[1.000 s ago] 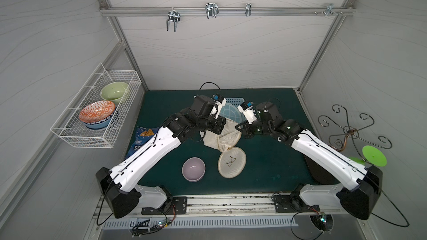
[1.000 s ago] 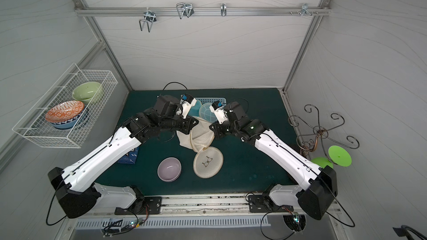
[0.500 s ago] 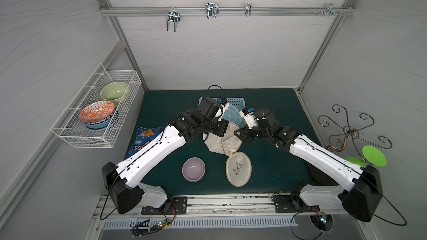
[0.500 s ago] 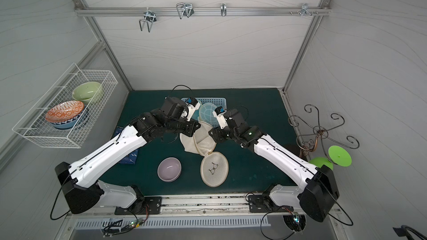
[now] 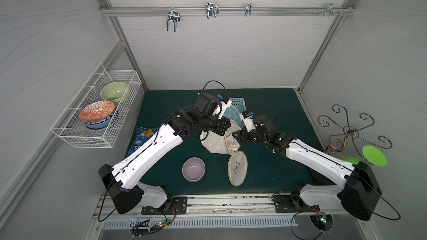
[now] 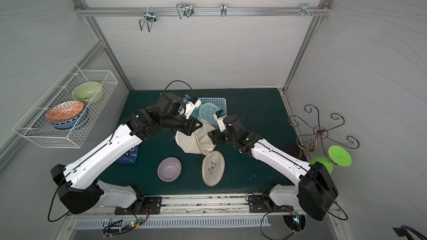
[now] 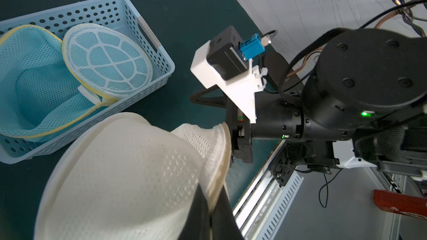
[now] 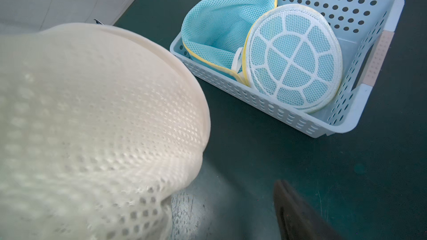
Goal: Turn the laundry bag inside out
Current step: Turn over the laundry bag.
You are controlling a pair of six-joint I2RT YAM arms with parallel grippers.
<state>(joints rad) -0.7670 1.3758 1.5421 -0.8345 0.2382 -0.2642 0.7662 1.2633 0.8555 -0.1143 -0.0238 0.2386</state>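
The inside-out turn looks to be underway: the left gripper (image 7: 210,204) is pinching the rim of the cream laundry bag (image 5: 216,143), which is lying just in front of the basket (image 5: 238,99). The right gripper (image 5: 233,135) is standing open beside the bag, likely needing a fresh hold on the mesh.

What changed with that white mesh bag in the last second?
The right gripper opened and let go of the laundry bag; its round flap swung nearer the front edge. The left gripper stayed shut on the bag's rim. The purple bowl and blue basket did not move.
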